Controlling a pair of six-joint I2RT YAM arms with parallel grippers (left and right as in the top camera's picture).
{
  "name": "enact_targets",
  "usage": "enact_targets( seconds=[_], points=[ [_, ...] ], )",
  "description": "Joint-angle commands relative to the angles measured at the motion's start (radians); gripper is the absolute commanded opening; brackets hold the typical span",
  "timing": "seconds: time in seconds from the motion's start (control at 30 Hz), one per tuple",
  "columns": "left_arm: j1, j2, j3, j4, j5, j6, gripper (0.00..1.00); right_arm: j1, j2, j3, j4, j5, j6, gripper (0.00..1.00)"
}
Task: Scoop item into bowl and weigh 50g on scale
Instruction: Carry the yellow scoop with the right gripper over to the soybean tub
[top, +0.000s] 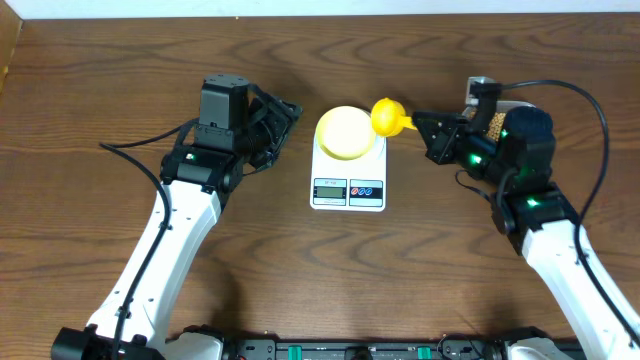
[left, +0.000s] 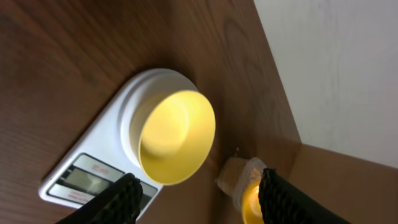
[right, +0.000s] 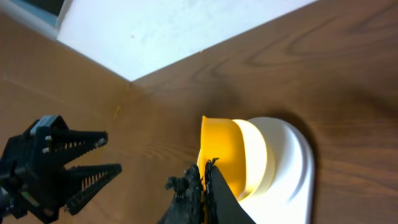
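The white scale stands mid-table with the pale-yellow bowl on it. In the left wrist view the bowl looks empty on the scale. My right gripper is shut on the handle of a yellow scoop, whose head hangs at the bowl's right rim. The right wrist view shows the scoop against the bowl, held by my right gripper. Tan beans fill a clear container. My left gripper is open and empty, left of the scale.
The clear container of beans sits at the back right, mostly hidden behind my right arm. A white wall runs along the table's far edge. Bare wooden tabletop lies in front of the scale. The left gripper's open fingers show in the right wrist view.
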Motion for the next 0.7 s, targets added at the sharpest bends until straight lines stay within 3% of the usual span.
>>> enact_targets(
  seconds=[0.0, 0.27, 0.37, 0.67],
  points=[
    [0.005, -0.013, 0.016, -0.018, -0.066, 0.014, 0.63, -0.003, -0.055, 0.018, -0.04, 0.099, -0.061, 0.01],
    [0.005, -0.011, 0.016, -0.077, -0.219, 0.014, 0.69, -0.001, -0.116, 0.018, -0.116, 0.214, -0.078, 0.01],
    [0.005, -0.011, 0.015, -0.106, -0.291, 0.042, 0.84, -0.001, -0.127, 0.018, -0.138, 0.249, -0.079, 0.01],
    [0.004, -0.01, 0.014, -0.174, -0.367, 0.358, 0.88, -0.001, -0.132, 0.018, -0.146, 0.279, -0.098, 0.01]
  ],
)
